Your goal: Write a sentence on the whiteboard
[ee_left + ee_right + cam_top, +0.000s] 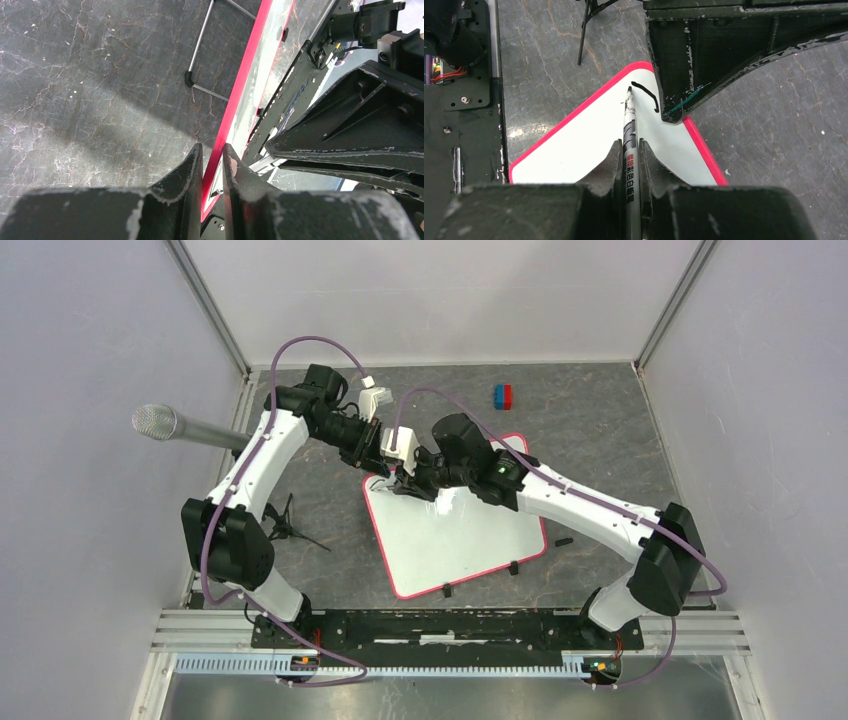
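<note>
The whiteboard (465, 540) lies tilted on the table's middle, white with a red-pink rim. My left gripper (372, 462) is shut on its rim at the far left corner; in the left wrist view the fingertips (195, 162) pinch the red rim (240, 85). My right gripper (408, 480) is shut on a grey marker (630, 135) whose tip touches the board (589, 150) near that corner. Of the sentence, only one short curved black stroke (646, 93) shows beside the tip. The left gripper's dark finger (704, 55) stands just right of the stroke.
A red and blue block (502, 396) lies at the back right. A microphone (170, 424) juts in from the left. A small black tripod (287, 526) lies left of the board. Black clips (447, 590) sit on the board's near edge, and a small black piece (564, 541) lies to its right.
</note>
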Motion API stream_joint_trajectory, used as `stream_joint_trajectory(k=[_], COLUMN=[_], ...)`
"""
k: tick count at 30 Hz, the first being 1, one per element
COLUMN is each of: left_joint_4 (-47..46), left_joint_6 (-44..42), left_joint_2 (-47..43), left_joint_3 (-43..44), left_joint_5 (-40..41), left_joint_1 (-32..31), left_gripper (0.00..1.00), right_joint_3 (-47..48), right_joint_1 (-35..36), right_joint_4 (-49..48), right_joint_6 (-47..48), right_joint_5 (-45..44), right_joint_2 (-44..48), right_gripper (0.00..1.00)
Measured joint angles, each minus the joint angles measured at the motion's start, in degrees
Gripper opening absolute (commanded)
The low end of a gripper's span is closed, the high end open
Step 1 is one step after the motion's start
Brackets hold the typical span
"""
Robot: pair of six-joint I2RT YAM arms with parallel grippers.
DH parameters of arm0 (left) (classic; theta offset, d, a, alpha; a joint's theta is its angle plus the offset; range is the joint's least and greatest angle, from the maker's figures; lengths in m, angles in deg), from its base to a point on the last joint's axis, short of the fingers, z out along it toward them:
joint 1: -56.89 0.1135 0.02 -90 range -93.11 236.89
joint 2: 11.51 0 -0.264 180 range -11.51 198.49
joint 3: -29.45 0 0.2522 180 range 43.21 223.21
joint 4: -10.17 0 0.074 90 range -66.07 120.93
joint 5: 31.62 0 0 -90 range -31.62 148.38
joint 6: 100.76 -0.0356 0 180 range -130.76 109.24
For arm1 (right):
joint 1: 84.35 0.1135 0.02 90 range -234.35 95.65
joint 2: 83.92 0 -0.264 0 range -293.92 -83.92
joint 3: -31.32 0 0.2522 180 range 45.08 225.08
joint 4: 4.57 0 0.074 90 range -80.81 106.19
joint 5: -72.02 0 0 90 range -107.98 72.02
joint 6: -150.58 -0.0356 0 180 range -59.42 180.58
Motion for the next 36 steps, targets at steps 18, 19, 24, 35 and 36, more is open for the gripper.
stream_joint_trajectory(k=[18, 19, 24, 35, 36], left_joint_4=[0.0, 0.0, 0.0, 0.0, 0.0], left_joint_6=[0.0, 0.0, 0.0, 0.0, 0.0], left_joint_2=[0.0, 0.0, 0.0, 0.0, 0.0], left_joint_3=[0.0, 0.0, 0.0, 0.0, 0.0], left_joint_5=[0.1, 0.1, 0.1, 0.0, 0.0], left_joint_1=[0.0, 0.0, 0.0, 0.0, 0.0], left_gripper=[0.02, 0.02, 0.02, 0.03, 0.02], right_joint_3=[-7.2, -7.9, -10.2, -7.4, -6.9], right_joint_1=[0.6, 0.9, 2.6, 3.0, 2.8], right_joint_4=[-1.4, -1.5, -1.1, 0.0, -0.2], right_joint_6=[-0.7, -0.7, -0.7, -0.7, -0.7], right_joint_5=[0.0, 0.1, 0.3, -1.4, -1.6], right_joint_2=[3.3, 3.5, 3.9, 3.9, 3.9], right_gripper=[0.00, 0.00, 0.00, 0.00, 0.00])
